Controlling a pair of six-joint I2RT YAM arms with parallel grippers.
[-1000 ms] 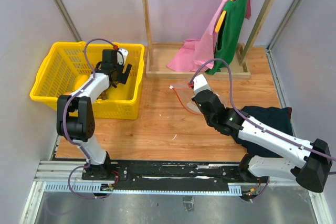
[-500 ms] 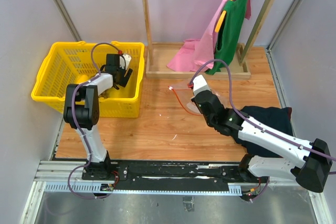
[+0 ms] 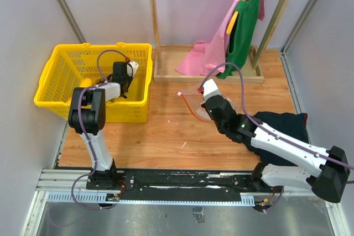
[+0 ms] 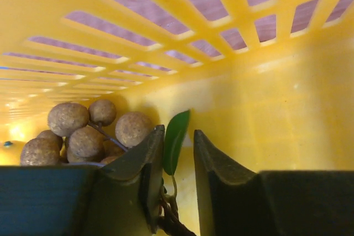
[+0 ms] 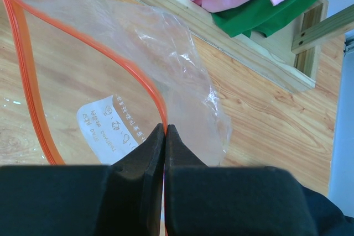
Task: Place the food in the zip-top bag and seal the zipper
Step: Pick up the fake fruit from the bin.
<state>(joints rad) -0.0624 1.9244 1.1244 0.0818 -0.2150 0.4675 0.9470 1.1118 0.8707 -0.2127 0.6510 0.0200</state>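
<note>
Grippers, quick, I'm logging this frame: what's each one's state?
Left gripper: nearly closed around a leaf; grip cannot be told.
Right gripper: closed on the orange strip of the bag.

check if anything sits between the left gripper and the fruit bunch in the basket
Nothing visible does. The left gripper has its fingers either side of the bunch's green leaf, with the brown fruit bunch just beside them. Toward the zip-top bag, the yellow basket wall stands in the way.

Top view: looked down from above and behind my bases [image 3: 102,179], yellow basket [image 3: 133,111] far-left.
Left wrist: peered closely at that basket's inner wall.
Right wrist: faced the zip-top bag [image 5: 182,87] right of the basket, close.
Shared: the basket, top and left.
</note>
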